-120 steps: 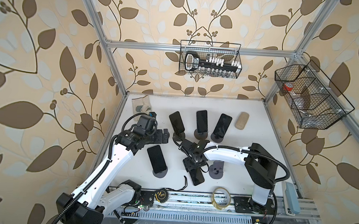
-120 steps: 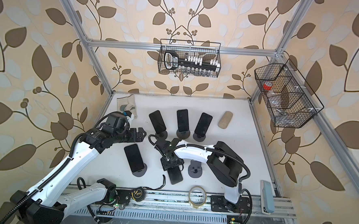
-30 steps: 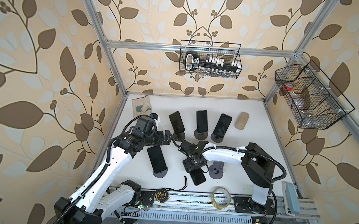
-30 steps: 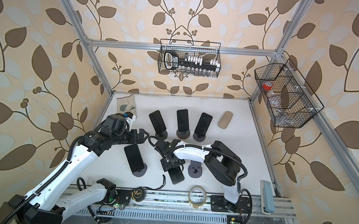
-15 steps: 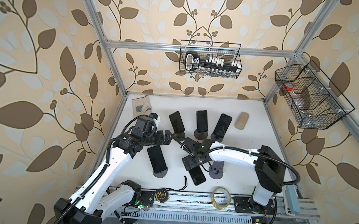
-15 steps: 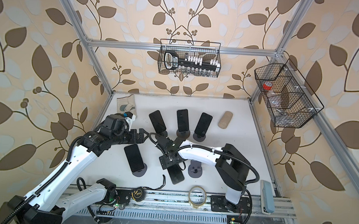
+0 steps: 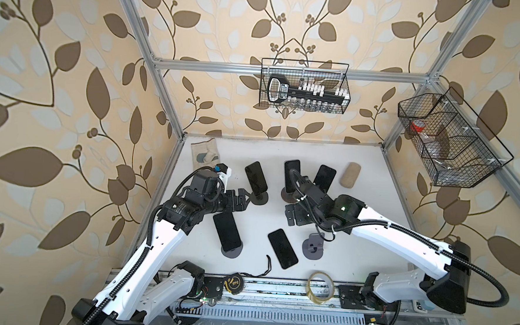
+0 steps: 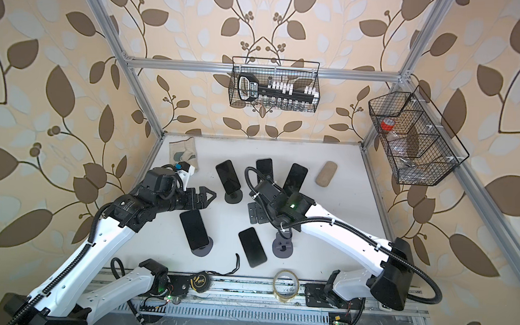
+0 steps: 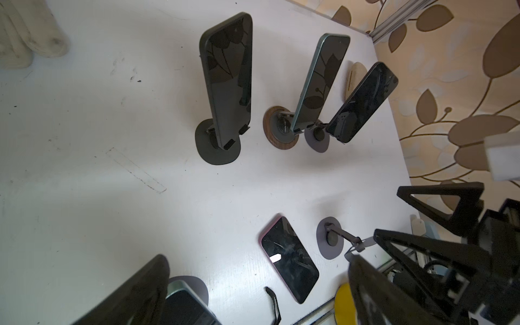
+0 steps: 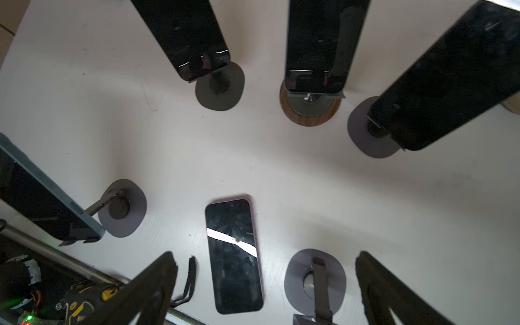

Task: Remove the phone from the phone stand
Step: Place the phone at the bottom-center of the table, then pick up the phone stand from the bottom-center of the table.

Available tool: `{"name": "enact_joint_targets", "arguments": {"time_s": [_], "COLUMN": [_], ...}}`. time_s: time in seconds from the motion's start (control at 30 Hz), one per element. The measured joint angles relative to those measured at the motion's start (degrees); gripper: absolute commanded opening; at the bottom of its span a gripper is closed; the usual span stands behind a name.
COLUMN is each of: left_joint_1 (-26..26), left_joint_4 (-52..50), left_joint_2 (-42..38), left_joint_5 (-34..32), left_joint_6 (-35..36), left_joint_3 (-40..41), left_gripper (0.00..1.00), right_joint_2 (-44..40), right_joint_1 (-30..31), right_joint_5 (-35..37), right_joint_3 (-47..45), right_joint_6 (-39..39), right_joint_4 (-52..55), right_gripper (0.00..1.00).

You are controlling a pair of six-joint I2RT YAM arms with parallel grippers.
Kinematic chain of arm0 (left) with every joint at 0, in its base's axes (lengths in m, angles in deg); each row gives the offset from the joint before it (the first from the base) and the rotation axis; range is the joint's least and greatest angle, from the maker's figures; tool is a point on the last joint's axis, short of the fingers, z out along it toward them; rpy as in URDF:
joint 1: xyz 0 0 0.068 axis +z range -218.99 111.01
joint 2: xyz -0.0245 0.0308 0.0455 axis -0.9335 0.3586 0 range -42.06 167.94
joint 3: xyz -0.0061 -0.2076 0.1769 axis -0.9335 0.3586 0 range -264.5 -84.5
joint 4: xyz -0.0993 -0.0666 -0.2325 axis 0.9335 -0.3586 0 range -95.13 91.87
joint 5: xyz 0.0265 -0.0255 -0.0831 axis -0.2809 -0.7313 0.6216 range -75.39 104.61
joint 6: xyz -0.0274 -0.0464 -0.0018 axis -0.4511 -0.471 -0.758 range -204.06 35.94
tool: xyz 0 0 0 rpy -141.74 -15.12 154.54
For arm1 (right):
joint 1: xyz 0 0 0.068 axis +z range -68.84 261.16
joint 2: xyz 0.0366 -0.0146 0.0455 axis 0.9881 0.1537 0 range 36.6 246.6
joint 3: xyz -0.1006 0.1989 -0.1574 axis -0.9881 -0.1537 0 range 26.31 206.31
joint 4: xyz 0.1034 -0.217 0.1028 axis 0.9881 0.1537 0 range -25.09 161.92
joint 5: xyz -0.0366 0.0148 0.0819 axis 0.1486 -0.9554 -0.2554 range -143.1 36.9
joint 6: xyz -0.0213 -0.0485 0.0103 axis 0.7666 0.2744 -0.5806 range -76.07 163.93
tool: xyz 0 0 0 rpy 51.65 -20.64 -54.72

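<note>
Triangular right jaws gape near glossy flat phone beside round-based stand.

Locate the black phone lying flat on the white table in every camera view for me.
Top view: flat black phone, front-centre of the white table.
Top view: flat black phone, same spot.
Left wrist: phone lying screen-up, in view.
Right wrist: phone screen-up, in view.
Landmark: empty grey round-base stand, close beside it in all four.

White table, flat phone, empty phone stand
</note>
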Motion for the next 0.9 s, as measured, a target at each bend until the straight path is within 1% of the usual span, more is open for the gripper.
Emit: {"name": "enact_joint_targets", "arguments": {"time_s": [0.1, 0.27, 0.4, 0.47, 0.63, 0.73, 0.9], "left_joint_1": [0.0, 0.0, 0.0, 0.0, 0.0, 0.0, 0.0], "left_joint_4": [1.9, 4.7, 5.3, 5.4, 5.5, 5.3, 4.7], "left_joint_2": [-0.1, -0.1, -0.1, -0.4, -1.5, -2.0, -2.0], "left_joint_5": [2.3, 5.5, 6.6, 6.8, 6.8, 6.6, 5.3], "left_joint_6": [-1.5, -4.7, -6.7, -7.6, -8.5, -8.5, -8.3], "left_joint_3": [1.7, 6.0, 7.6, 7.9, 7.9, 7.9, 7.9], "left_gripper": [0.99, 0.99, 0.99, 0.99, 0.99, 0.99, 0.99], "right_joint_2": [-1.6, -2.4, -5.8, -8.2, -14.6, -16.7, -19.7], "right_joint_1": [-1.2, -1.2, -1.2, -0.8, 1.9, 4.4, 11.2], "right_joint_5": [0.6, 2.4, 2.6, 2.7, 4.5, 7.2, 15.2], "right_joint_3": [-2.9, -7.6, -11.3, -13.0, -18.7, -21.3, -27.8], "right_joint_6": [-0.9, -2.0, -2.1, -2.2, -3.9, -7.1, -15.5], "right_joint_4": [2.2, 5.7, 7.5, 6.7, 1.9, -1.2, -5.4], "right_gripper": [1.0, 1.0, 1.0, 0.99, 0.98, 0.98, 0.96]}}
